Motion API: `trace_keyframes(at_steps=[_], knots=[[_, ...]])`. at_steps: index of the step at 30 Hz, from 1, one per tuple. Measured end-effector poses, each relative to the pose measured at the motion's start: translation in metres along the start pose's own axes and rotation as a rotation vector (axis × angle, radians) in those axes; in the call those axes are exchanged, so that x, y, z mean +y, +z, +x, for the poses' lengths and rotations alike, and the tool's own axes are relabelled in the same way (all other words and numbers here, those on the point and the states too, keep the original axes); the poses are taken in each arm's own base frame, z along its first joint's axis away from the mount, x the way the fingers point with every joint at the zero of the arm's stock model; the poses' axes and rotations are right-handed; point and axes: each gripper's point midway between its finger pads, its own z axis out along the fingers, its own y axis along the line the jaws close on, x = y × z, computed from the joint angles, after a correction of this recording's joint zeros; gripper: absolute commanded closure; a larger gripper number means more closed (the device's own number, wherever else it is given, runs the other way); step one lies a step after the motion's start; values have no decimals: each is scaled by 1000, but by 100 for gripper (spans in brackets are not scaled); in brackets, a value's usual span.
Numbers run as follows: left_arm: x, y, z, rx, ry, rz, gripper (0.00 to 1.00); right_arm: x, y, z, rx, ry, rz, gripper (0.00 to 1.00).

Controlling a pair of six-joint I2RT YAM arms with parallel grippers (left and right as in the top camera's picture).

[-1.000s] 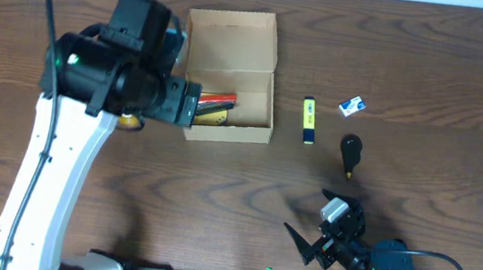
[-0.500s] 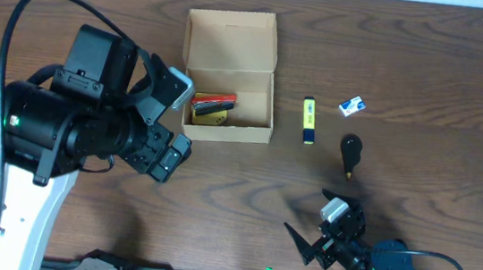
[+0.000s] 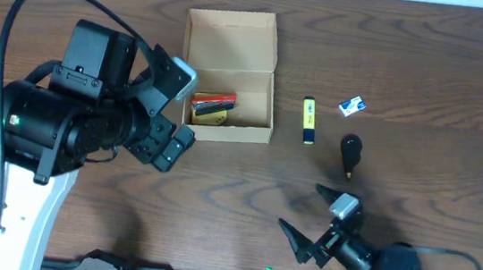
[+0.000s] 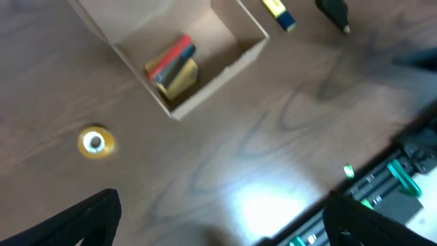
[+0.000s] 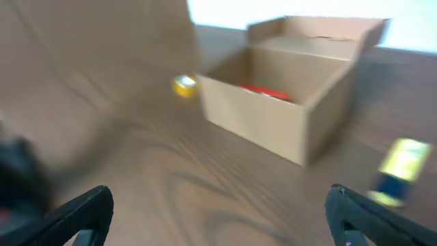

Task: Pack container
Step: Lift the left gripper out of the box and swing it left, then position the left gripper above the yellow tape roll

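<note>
Tan cardboard makes up the box (image 3: 230,75), which sits on the dark wooden counter (image 3: 429,65) toward the far side and left of the middle. Its hinged lid is swung back on the far edge, so the inside is open to view. A few flat things (image 3: 213,107), red, dark and yellow, lie together against the left end of the box floor. To the right of the box and apart from it lies a yellow marker (image 3: 309,121) with a dark end. Farther right is a small blue-and-white packet (image 3: 352,105), and nearer the front a black pointed tool (image 3: 350,154). On the other side of the box, the left wrist view shows a small yellow round thing (image 4: 94,142) resting on the wood, too blurred to name. The left claw (image 3: 175,112) hangs just beside the left end of the box, raised off the counter, its two fingers spread wide with nothing between them. The right claw (image 3: 319,222) is low near the front edge, well apart from the box and in front of the black tool, also spread wide and holding nothing.
</note>
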Motion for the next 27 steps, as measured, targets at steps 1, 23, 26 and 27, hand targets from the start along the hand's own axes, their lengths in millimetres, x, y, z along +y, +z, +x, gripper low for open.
trace_keyframes(at_steps=[1, 23, 26, 27], knots=[[3, 1, -2, -8, -4, -5, 5, 4, 0, -1, -1, 77, -25, 1], [128, 67, 29, 27, -212, -84, 5, -27, -87, -107, 86, 17, 433, 1], [137, 93, 37, 69, -216, -58, 5, -44, -93, -108, 196, -23, 544, 1], [140, 99, 38, 78, -217, -52, 5, -52, -93, -108, 228, -34, 584, 1]])
